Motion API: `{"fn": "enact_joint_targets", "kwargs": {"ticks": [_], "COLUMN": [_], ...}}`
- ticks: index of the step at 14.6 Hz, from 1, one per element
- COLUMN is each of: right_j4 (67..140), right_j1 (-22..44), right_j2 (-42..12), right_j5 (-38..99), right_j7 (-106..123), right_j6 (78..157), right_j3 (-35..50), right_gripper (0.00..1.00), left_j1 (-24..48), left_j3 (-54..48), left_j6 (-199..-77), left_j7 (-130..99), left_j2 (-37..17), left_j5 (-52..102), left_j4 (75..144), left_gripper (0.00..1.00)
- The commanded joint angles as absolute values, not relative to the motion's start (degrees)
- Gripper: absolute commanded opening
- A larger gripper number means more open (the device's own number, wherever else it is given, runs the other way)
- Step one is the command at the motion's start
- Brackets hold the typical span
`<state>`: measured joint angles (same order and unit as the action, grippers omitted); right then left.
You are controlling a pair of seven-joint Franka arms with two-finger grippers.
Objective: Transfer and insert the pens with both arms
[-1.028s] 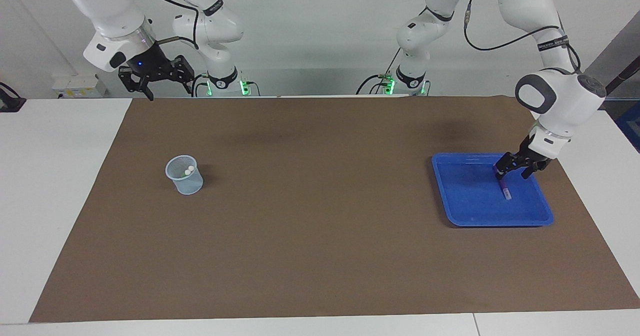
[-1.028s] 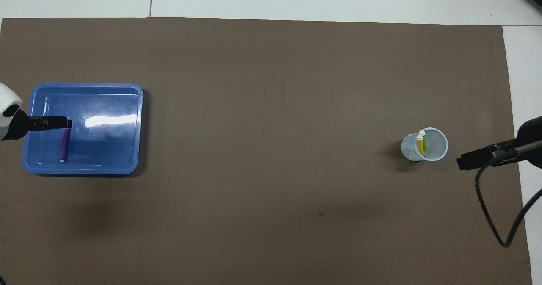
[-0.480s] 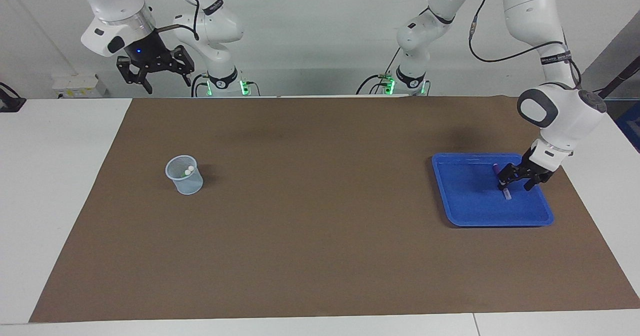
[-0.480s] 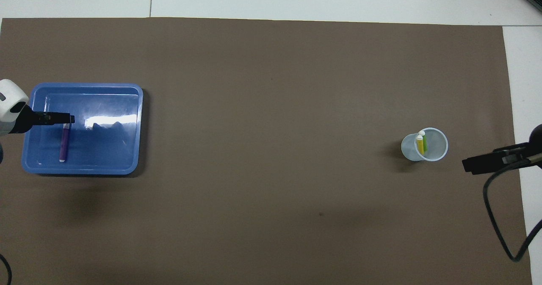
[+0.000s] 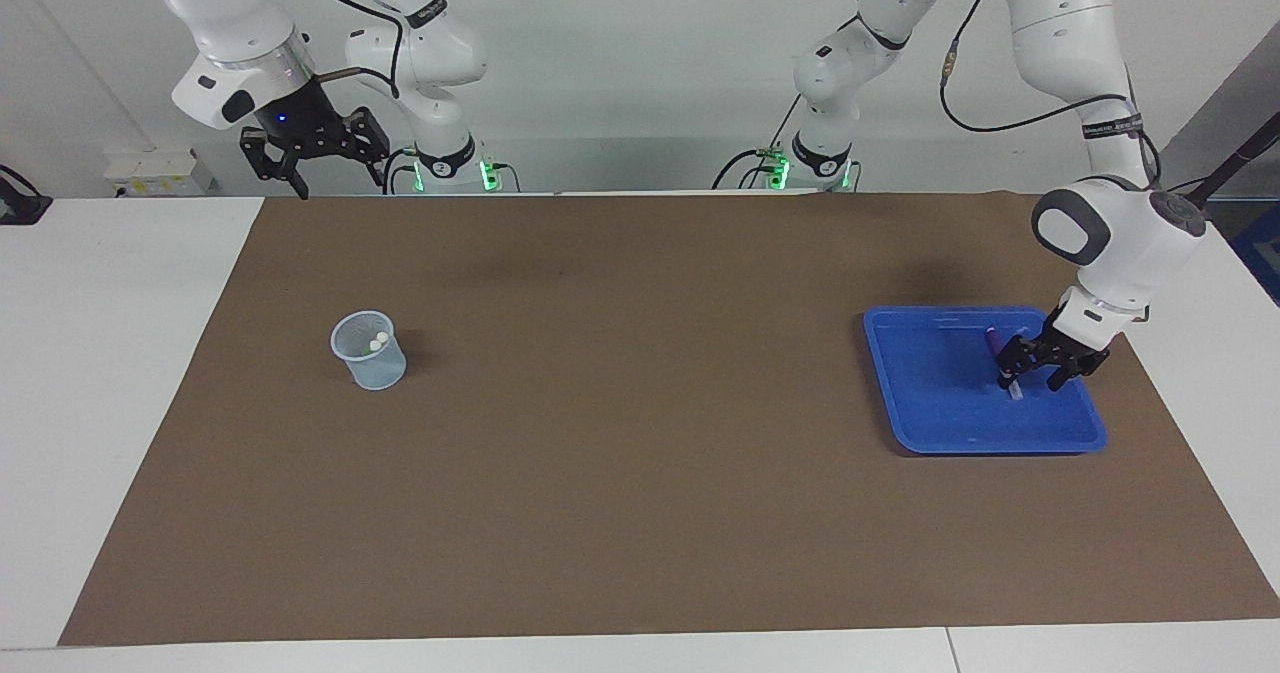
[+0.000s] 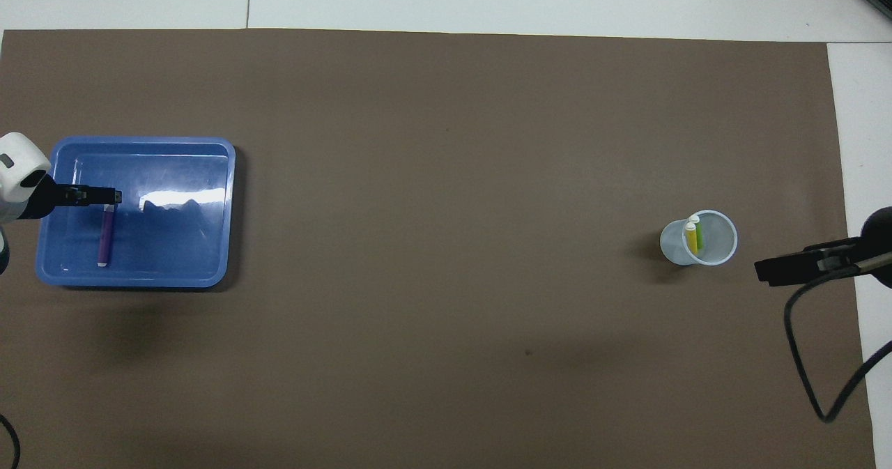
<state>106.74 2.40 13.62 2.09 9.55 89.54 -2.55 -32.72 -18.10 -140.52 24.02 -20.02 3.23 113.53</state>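
— Purple pen lay in the blue tray, toward the left arm's end, the left gripper spread astride its far, capped end.

— An off-centre pinch could tip it. The right gripper waited, spread.

Purple pen flat in blue tray; yellow pen, lime pen upright in cup.

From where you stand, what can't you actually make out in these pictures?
- Whether the left gripper touches the purple pen in the blue tray: its fingers cover the pen's end in both views.
- Lower ends of the yellow pen and green pen: hidden inside the cup.
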Motion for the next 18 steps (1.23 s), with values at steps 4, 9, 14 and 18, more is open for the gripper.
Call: {"fn": "enact_joint_targets", "kwargs": {"ticks": [4,9,14,18], "right_j4": [108.63,108.2,108.46,108.46], "right_j1": [1.76,2.02,2.02,2.11], "right_j2": [15.73,15.56,15.64,15.73], "right_j5": [3.43,3.43,3.43,3.43], "right_j7": [9.05,8.7,9.05,8.97], "right_j6": [89.74,90.61,91.06,90.53], "right_j3": [-2.29,-1.94,-1.85,-1.67], "right_gripper": [1.0,1.0,1.0,1.0], "left_j1": [-33.22,-33.13,-33.05,-32.87], "left_j3": [-18.46,-18.46,-18.46,-18.46], "left_j6": [-142.47,-144.66,-144.75,-144.67], "left_j7": [24.52,24.52,24.52,24.52], "left_j2": [-21.71,-22.85,-22.94,-22.94], "left_j5": [1.76,1.76,1.76,1.76], "left_j4": [112.41,112.67,112.76,112.76], "left_gripper": [0.87,0.83,0.72,0.52]}}
